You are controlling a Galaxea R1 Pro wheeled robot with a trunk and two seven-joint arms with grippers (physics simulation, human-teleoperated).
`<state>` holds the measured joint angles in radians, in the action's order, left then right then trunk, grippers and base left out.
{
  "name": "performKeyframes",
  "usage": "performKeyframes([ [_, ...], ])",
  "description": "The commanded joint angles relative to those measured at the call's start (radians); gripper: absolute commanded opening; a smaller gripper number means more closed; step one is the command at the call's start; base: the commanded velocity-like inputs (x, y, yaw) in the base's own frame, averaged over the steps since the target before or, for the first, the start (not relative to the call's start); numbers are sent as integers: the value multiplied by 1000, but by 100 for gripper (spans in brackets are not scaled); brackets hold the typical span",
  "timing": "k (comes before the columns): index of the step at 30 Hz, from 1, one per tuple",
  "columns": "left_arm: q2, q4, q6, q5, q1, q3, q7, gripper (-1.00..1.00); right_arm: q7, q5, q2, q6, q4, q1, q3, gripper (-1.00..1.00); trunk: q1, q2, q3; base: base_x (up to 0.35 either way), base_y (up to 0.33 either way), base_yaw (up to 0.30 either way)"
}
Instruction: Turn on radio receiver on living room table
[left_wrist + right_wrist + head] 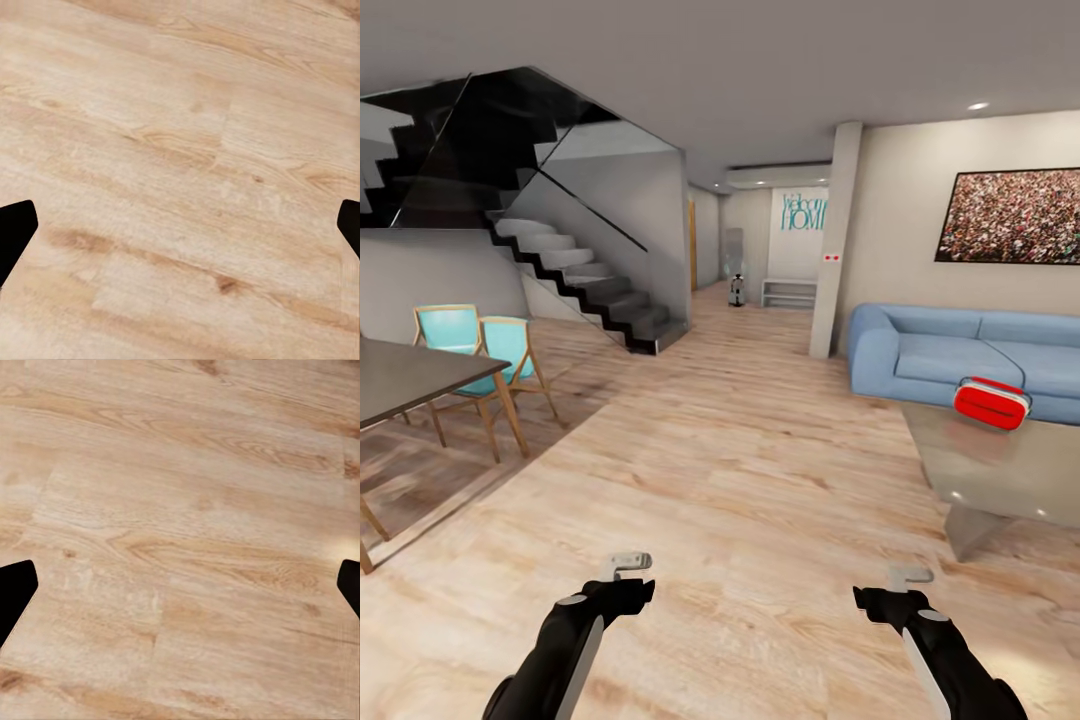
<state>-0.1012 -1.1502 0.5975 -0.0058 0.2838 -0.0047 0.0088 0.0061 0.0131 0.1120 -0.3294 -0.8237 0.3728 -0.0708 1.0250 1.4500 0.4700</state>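
Radio receiver (991,402), red with white trim, lies on the far left part of the table (1000,480), a low glossy grey-beige top on an angled grey base, at the right of the head view. We see it well apart from both of our grippers, ahead and to the right of the right gripper (888,585) and farther still from the left gripper (628,577). Both grippers hang low over the light wood floor (740,470), holding nothing. In each wrist view we see two dark fingertips at opposite edges, left gripper (180,232) and right gripper (180,592), with bare floor planks between them, so the jaws of both stand wide apart.

Counted: one radio receiver, one low table, one blue sofa (960,350) just behind that table, one crowd picture (1010,215) on the wall above it, one dark dining table (405,375) at the left, two turquoise chairs (485,345) beside it, one staircase (580,270) beyond them.
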Motion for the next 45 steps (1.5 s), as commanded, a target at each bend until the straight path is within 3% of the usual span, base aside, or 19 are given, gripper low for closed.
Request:
performKeyframes([
  [1,0,0,0,0,0,0,0,100,0,0,0,0,0,0,0,100,0,0,0,330,1,0],
  [45,-4,4,-1,-5,-1,0,6,100,0,2,-2,23,6,0,-1,100,0,0,-1,330,0,-8],
])
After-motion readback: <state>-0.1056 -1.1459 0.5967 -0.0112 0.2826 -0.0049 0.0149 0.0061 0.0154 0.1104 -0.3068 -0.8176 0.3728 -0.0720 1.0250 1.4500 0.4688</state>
